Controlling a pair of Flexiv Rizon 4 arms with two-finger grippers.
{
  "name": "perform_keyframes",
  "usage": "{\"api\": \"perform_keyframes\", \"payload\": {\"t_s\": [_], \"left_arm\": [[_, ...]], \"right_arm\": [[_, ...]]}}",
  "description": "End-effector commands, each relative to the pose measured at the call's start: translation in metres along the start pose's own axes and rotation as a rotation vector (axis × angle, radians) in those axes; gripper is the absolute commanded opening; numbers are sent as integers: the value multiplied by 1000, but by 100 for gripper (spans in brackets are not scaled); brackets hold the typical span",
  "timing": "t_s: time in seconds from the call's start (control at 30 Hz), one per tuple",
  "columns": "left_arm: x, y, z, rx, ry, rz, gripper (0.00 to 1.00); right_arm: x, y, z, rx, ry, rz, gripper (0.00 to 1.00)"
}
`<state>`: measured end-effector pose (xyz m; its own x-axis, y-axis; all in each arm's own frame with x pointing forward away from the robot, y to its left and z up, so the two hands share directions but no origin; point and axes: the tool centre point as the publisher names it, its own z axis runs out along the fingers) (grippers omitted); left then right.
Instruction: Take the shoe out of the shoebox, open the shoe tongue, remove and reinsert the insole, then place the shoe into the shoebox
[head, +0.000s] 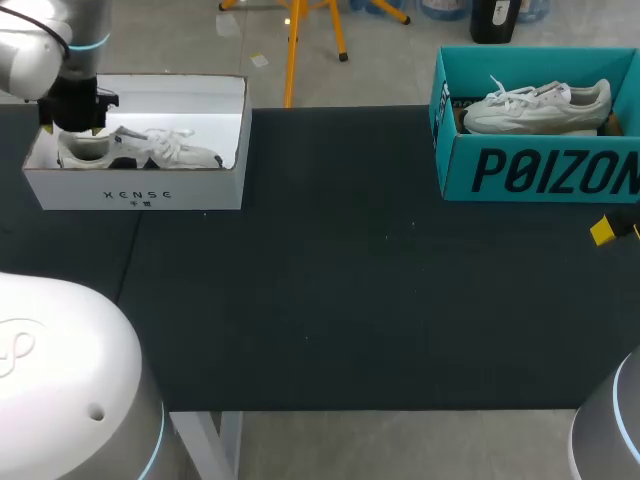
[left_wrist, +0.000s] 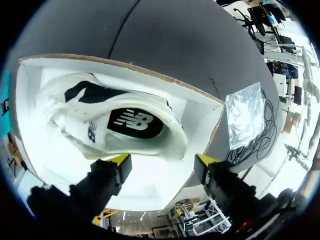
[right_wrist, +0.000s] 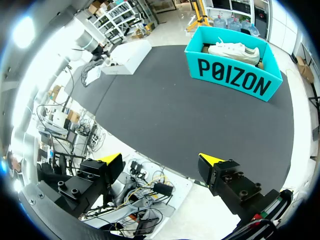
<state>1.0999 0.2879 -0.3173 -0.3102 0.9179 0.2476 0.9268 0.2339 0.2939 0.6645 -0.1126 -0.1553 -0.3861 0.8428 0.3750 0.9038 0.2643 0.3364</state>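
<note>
A white sneaker with black patches (head: 150, 148) lies inside the white shoebox (head: 140, 188) at the table's far left. My left arm (head: 70, 95) hangs over the heel end of that shoe. In the left wrist view my left gripper (left_wrist: 163, 161) is open just above the heel, and the shoe's black insole (left_wrist: 135, 122) shows in its mouth; neither finger touches the shoe. My right gripper (right_wrist: 160, 160) is open and empty above the table's right part; one yellow fingertip (head: 602, 232) shows in the head view.
A teal shoebox (head: 540, 170) at the far right holds an all-white sneaker (head: 535, 105); the right wrist view shows the teal shoebox (right_wrist: 235, 75) too. Black tabletop (head: 340, 270) lies between the two boxes.
</note>
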Motion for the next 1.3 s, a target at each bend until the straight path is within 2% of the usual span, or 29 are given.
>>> {"api": "perform_keyframes", "payload": {"t_s": [0.03,0.17,0.2,0.6,0.63,0.67,0.73,0.77,0.93,1.0,1.03,1.13,1.3], "left_arm": [[4,-18,-50,-17,-69,-8,100],[-7,-34,-80,-14,-167,-1,100],[-9,-36,-84,8,-176,0,100],[-9,-36,-84,8,-176,0,100],[-9,-36,-84,8,-176,0,100],[-9,-36,-84,8,-176,0,100],[-9,-36,-84,8,-176,0,100],[-9,-36,-84,8,-176,0,100],[-9,-36,-84,8,-176,0,100],[-9,-36,-84,8,-176,0,100],[-9,-36,-84,8,-176,0,100],[-9,-36,-84,8,-176,0,100],[-9,-36,-84,8,-176,0,100]], "right_arm": [[0,2,1,4,-1,1,100],[0,2,1,4,-1,1,100],[0,2,1,4,-1,1,100],[0,2,1,4,-1,1,100],[-12,8,0,7,-30,5,100],[-22,15,-1,2,-5,3,100],[-43,31,-2,19,-59,-2,100],[-52,39,-3,12,-46,-11,100],[-102,86,-9,28,-166,-34,100],[-120,103,-11,31,-174,-46,100],[-129,112,-10,44,-222,-45,100],[-154,137,-4,78,-247,-37,100],[-184,179,15,151,-280,-40,100]]}}
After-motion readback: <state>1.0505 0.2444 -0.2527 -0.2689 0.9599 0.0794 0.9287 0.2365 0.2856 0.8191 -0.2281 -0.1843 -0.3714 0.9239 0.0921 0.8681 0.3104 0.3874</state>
